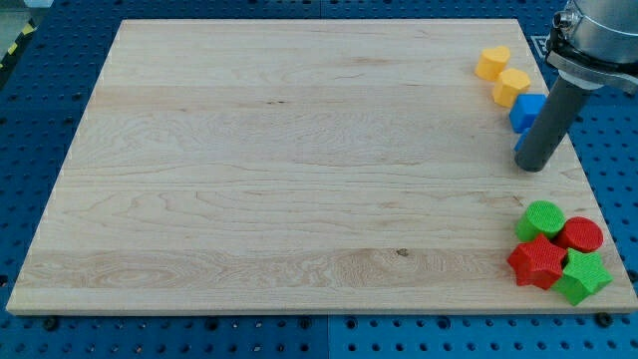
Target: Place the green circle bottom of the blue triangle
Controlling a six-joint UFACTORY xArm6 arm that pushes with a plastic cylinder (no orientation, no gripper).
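The green circle [541, 218] sits at the view's lower right, at the top left of a tight cluster of blocks. The blue triangle [526, 111] lies at the view's upper right, partly hidden behind my rod. My tip [530, 166] rests on the board just below the blue triangle and well above the green circle, touching neither as far as I can see.
Two yellow blocks [492, 62] [512, 86] lie in a diagonal line up and left of the blue triangle. A red circle [580, 235], a red star [538, 261] and a green star [582, 276] crowd against the green circle. The wooden board's right edge [588, 170] is close.
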